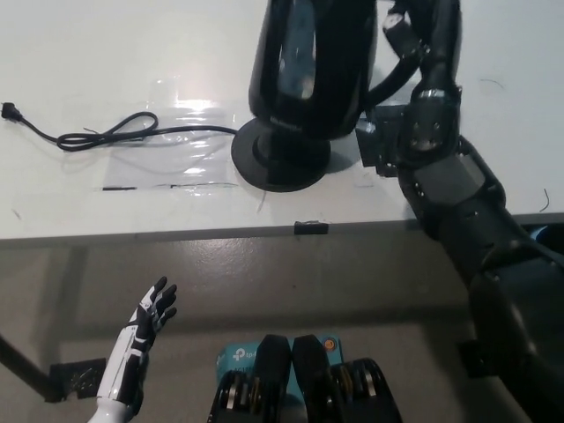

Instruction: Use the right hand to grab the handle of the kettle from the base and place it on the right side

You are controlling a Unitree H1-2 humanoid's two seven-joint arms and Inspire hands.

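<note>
The black kettle [310,66] hangs in the air above its round black base [280,159], its top cut off by the picture's upper edge. My black right hand [423,40] is shut on the kettle's handle at the kettle's right side, with the black forearm running down to the bottom right. The base sits on the white table [97,62] near its front edge, uncovered, with a black power cord [115,135] trailing to the left. My white left hand [150,317] rests open below the table edge at the lower left.
A clear plastic sheet [181,150] is taped flat on the table left of the base. A small piece of black tape [310,228] sits on the table's front edge. White table surface [520,132] shows to the right of my right arm.
</note>
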